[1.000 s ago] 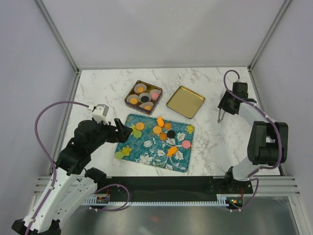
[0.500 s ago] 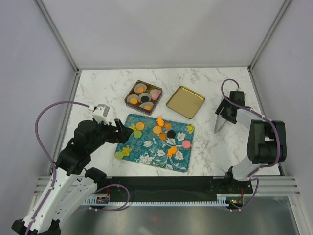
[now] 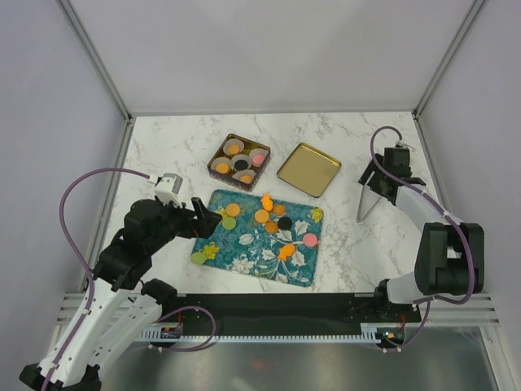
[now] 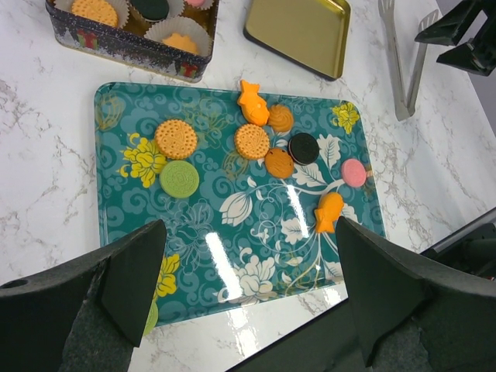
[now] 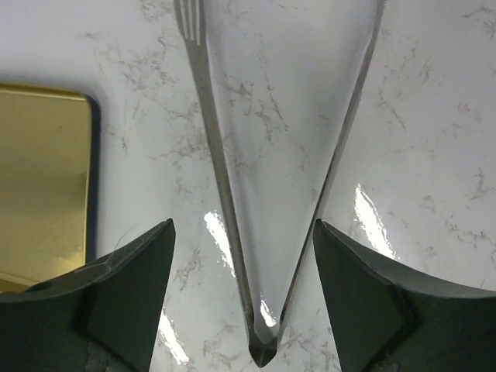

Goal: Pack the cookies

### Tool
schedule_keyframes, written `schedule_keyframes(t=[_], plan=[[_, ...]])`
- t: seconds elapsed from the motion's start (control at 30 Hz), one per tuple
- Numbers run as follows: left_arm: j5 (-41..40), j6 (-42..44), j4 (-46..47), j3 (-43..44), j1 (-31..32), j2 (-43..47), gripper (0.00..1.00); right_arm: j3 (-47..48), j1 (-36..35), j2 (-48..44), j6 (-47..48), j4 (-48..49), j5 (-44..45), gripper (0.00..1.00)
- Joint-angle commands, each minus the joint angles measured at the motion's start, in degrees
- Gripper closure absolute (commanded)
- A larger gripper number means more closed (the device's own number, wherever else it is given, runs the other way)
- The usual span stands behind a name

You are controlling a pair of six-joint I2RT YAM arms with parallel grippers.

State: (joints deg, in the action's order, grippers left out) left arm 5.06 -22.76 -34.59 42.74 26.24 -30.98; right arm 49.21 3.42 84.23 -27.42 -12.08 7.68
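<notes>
Currently the cookies (image 4: pixel 252 141) lie loose on the tray (image 4: pixel 232 256) near the table's front edge, under the left tool (image 4: pixel 252 275), whose jaws are wide apart. Toward the right edge, the right tool (image 5: pixel 242 229) hangs with jaws apart over the tongs (image 5: pixel 225 194). An off-centre squeeze could skid them across the table.

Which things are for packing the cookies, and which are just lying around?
For the job: cookies, tray, tin, paper cups, lid.

Lying about: tongs, flat on the table, in no jaws. They may be a tool for later.
</notes>
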Motion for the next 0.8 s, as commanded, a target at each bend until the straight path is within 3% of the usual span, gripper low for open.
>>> schedule_keyframes(t=[0.0,0.23,0.37,0.47,0.77], plan=[[0.48,2.02,1.72,-0.2,0.3,-0.66,0.02,4.73,-6.72,-0.57,-1.06,-0.84,0.13,0.21],[-0.57,1.93,1.54,-0.11,0.39,-0.31,0.02,11.26,-12.03,11.39,-6.05,1.87,-0.03,0.3],[-1.37,1.76,1.19,0.06,0.39,-0.48,0.02,13.19,-12.47,16.49,-8.35,5.3,-0.83,0.43],[-1.63,1.76,0.93,0.15,0.39,-1.1,0.02,15.82,-13.35,21.23,-8.61,5.48,-1.26,0.47],[-2.42,1.49,0.66,0.32,0.39,-1.01,0.02,16.89,-14.14,22.31,-8.88,6.1,-1.09,0.48]])
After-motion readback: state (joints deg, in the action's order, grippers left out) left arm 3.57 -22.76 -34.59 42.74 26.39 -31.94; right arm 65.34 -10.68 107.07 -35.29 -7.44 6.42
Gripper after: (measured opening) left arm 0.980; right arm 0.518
